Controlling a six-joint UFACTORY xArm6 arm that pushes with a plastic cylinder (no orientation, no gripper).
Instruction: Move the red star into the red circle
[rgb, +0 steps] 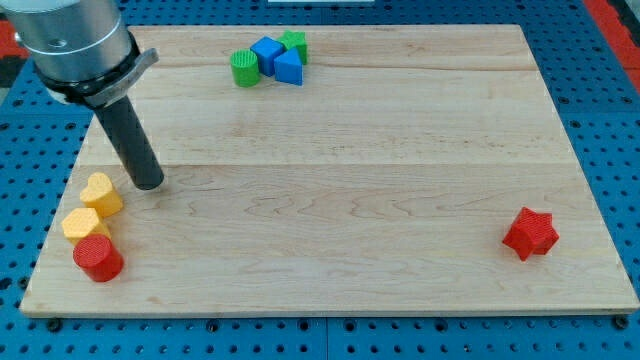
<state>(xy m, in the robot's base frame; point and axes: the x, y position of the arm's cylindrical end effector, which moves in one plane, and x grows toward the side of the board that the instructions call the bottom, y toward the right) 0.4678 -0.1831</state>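
Observation:
The red star (530, 233) lies near the view's right edge, low on the wooden board (340, 190). The red circle (97, 258), a short red cylinder, stands at the view's bottom left corner of the board. My tip (148, 184) rests on the board at the view's left, just right of and above the yellow heart (101, 193), far from the red star. The rod runs up to the arm's grey body (75, 45) at the view's top left.
A yellow hexagon block (81, 224) sits between the yellow heart and the red circle. At the view's top centre a green cylinder (244, 68), two blue blocks (267, 53) (289, 68) and a green block (294, 43) cluster together.

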